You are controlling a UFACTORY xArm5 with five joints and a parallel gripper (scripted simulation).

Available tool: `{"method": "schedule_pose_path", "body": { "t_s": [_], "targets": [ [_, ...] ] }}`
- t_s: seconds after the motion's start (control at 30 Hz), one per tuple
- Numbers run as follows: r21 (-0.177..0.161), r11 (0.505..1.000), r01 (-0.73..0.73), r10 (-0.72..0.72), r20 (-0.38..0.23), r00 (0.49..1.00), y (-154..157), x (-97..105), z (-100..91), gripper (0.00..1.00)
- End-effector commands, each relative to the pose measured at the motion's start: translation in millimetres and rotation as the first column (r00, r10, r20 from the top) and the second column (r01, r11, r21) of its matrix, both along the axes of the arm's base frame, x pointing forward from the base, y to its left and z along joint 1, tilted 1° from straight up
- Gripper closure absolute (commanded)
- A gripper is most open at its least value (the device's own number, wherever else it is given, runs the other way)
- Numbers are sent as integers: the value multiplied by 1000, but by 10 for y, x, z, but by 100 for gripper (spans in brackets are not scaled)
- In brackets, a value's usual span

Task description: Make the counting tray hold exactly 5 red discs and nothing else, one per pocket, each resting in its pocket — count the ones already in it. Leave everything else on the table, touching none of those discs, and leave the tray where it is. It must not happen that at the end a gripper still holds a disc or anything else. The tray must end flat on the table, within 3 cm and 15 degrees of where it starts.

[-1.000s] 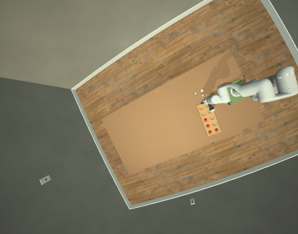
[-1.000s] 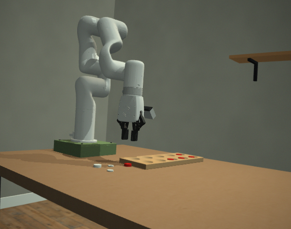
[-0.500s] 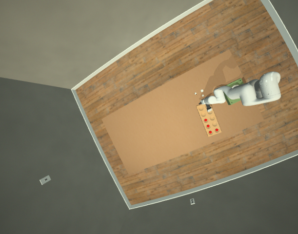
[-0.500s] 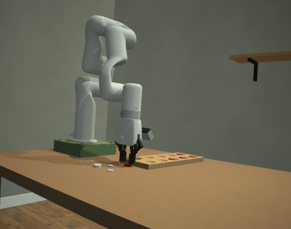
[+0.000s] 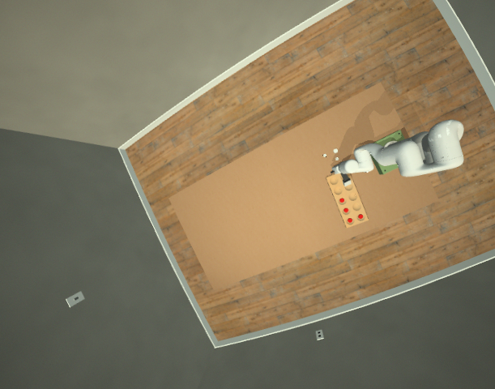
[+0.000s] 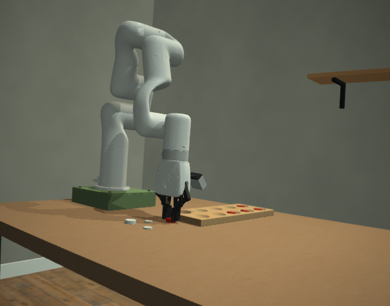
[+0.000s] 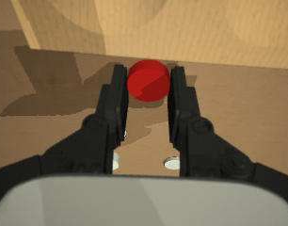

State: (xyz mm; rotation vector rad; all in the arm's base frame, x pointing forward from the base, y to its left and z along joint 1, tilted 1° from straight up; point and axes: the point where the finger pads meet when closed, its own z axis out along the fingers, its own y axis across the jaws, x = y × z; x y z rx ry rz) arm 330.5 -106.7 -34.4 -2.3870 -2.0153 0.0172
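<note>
Because the pale wooden counting tray (image 5: 362,217) shows only four filled pockets, my fingers are closing around the flat red round disc (image 7: 148,80) lying on the worktop (image 6: 254,257) just beside the tray's near end.

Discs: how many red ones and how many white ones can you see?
Red discs: 5, four in the tray pockets, one on the table between the claw fingers.
White discs: 3, beside the tray.
Total: 8 discs.
</note>
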Motion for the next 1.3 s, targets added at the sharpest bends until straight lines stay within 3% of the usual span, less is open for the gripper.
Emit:
{"method": "schedule_pose_path", "body": {
  "t_s": [0.0,1.0,1.1,1.27],
  "targets": [
    [-1,1000,0,0,2,1000,-3,8,5,100],
    [-1,1000,0,0,2,1000,-3,9,18,100],
    [-1,1000,0,0,2,1000,-8,20,158,100],
    [-1,1000,0,0,2,1000,-15,27,632,100]
  ]
}}
